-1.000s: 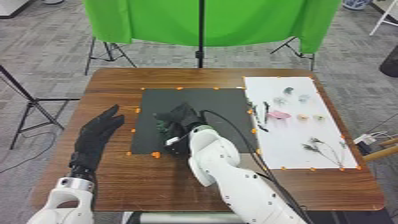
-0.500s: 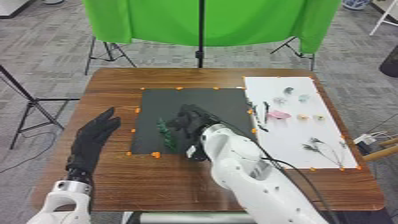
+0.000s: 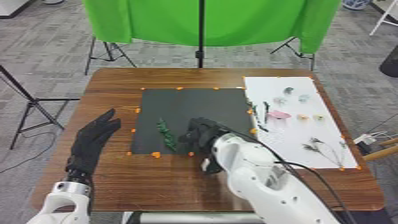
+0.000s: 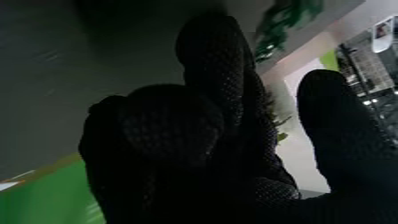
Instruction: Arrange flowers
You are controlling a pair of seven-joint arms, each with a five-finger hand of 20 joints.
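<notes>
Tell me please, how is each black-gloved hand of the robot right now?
Left black-gloved hand: open, fingers straight.
Right black-gloved hand: open, thumb apart from the fingers, holding nothing.

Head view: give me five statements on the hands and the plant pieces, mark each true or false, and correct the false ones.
1. The green sprig lies on the dark sheet. True.
2. The pink flower lies on the dark sheet. False: the pink flower is on the white sheet.
3. The right hand is to the right of the green sprig. True.
4. The left hand is over the white sheet. False: the left hand is to the left of the dark sheet, over the wooden table.
5. The thin dried stems lie on the white sheet, nearer the robot than the pink flower. True.
</notes>
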